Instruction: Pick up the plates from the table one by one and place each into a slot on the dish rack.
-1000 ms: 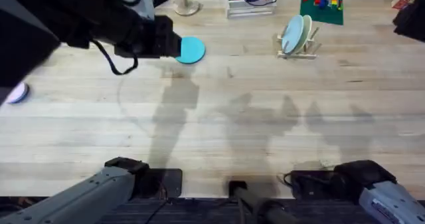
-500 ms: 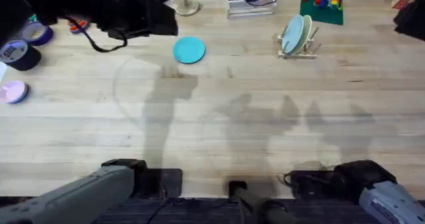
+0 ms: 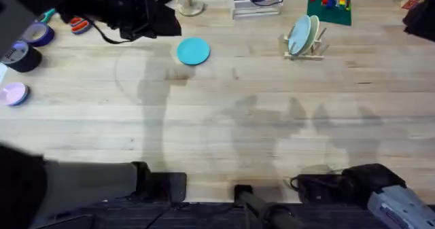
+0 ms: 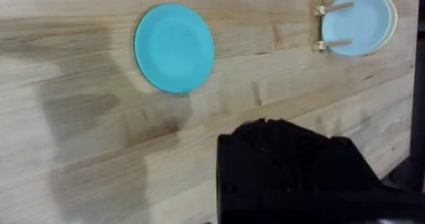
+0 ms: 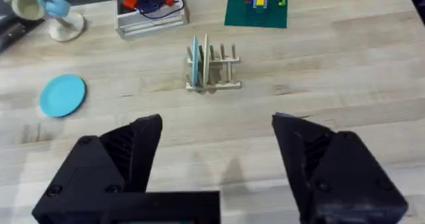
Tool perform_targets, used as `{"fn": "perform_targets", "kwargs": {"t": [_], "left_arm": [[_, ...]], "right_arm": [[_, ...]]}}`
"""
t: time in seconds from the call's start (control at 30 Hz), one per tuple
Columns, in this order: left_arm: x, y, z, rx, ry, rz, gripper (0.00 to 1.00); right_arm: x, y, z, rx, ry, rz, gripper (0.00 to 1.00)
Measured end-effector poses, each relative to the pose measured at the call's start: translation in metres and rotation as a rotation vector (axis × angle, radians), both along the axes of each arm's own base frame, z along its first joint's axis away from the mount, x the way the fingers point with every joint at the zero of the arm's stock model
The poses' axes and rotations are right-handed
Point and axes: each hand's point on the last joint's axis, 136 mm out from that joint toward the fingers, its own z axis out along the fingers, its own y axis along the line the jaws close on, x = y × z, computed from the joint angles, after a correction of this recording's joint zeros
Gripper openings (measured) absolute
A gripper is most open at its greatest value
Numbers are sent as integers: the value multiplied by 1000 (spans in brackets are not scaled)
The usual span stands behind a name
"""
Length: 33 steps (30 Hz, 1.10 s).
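The left hand (image 3: 160, 15) has pulled back from the sky-blue plate (image 3: 194, 51), grip unreadable; right hand (image 5: 216, 154) open

We count one bright blue plate (image 3: 194, 51) lying on the table (image 3: 272, 120), two plates (image 3: 301, 34) standing in one dish rack (image 3: 309, 49), and two claws.

Bright, even light – soft shadows on the table (image 3: 272, 120) – raised arm blurred

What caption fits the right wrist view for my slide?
Open right gripper faces the dish rack holding two upright plates; sky-blue plate lies flat on the table.
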Motion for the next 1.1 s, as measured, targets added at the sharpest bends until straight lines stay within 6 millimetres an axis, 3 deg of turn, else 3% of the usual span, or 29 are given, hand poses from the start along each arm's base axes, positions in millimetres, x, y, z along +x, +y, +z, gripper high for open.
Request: {"fn": "perform_targets", "kwargs": {"t": [0.23, 0.53, 0.73, 1.1], "left_arm": [[26, 2, -22, -65, 55, -14, 39], [57, 16, -23, -106, 69, -5, 39], [61, 24, -27, -113, 92, -7, 39], [51, 34, -50, -149, 192, 5, 39]], "right_arm": [[0, 0, 0, 0, 0, 0, 995], [0, 0, 0, 0, 0, 0, 995], [0, 0, 0, 0, 0, 0, 995], [0, 0, 0, 0, 0, 0, 995]]}}
